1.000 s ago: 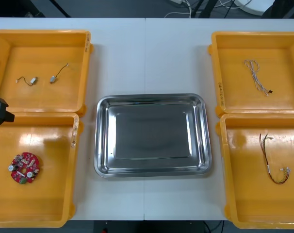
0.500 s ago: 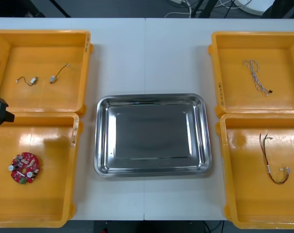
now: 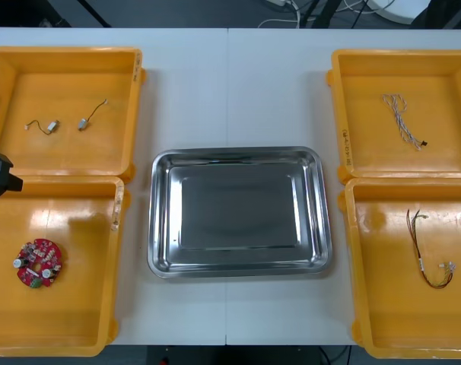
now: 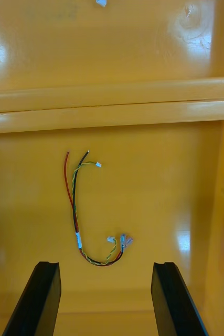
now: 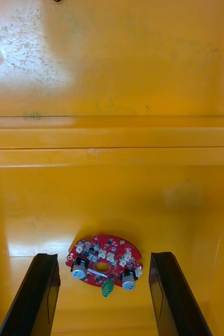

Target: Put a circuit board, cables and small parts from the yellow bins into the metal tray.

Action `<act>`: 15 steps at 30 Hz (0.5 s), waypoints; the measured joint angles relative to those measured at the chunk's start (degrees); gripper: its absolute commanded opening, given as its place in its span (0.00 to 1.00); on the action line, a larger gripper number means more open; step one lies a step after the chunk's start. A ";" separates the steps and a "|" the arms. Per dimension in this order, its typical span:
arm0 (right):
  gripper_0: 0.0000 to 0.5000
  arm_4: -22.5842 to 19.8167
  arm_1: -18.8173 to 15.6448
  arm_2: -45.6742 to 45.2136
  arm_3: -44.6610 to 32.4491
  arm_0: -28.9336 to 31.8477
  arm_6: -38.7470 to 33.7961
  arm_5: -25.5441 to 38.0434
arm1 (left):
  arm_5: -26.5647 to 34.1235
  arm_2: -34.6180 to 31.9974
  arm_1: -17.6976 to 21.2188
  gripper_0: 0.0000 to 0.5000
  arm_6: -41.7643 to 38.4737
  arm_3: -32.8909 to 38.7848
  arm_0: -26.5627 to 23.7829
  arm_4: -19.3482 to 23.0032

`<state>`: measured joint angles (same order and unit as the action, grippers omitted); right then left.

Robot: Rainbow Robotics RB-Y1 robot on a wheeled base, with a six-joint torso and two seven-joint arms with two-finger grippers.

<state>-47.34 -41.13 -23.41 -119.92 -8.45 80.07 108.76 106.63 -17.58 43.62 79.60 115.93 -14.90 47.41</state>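
Left wrist view shows my left hand (image 5: 104, 255) with fingers apart above the round red circuit board (image 5: 104, 262), which lies flat in the near left yellow bin (image 5: 112, 199). My right hand (image 4: 105, 264) is also spread, over the red and yellow cable (image 4: 74, 210) in the near right yellow bin (image 4: 153, 173). The shiny metal tray (image 3: 238, 213) sits mid-tabletop (image 3: 230, 91).

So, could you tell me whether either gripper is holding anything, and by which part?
Nothing is held. The left gripper hangs open over the circuit board, the right gripper open over the red and yellow cable; both things lie loose.
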 measured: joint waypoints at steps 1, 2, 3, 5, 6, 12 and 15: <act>1.00 0.00 0.00 0.00 0.00 0.00 0.00 0.00 | 0.02 0.01 -0.04 1.00 0.00 -0.06 0.03 0.00; 1.00 0.00 0.00 0.00 0.00 0.00 0.00 0.00 | 0.11 0.01 -0.20 1.00 0.00 -0.33 0.08 0.00; 1.00 0.00 0.00 0.00 0.00 0.00 0.00 0.00 | 0.22 0.02 -0.47 1.00 0.00 -0.74 0.10 0.00; 1.00 -0.04 0.00 0.00 0.00 0.00 0.00 0.00 | 0.42 0.02 -1.02 1.00 0.00 -1.43 0.10 0.01; 1.00 -0.06 0.00 0.00 0.00 0.00 0.00 0.00 | 0.47 0.02 -1.17 1.00 0.00 -1.53 0.10 0.01; 1.00 -0.35 0.00 0.00 -0.01 0.00 0.00 0.00 | 2.44 0.02 -1.23 1.00 0.00 -1.53 0.00 0.22; 1.00 -0.35 0.00 0.00 -0.01 0.00 0.00 0.00 | 2.64 0.02 -1.23 1.00 0.00 -1.52 0.00 0.59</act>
<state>-47.69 -41.13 -23.41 -119.93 -8.44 80.07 108.76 109.27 -17.57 42.40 79.59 114.42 -14.90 48.00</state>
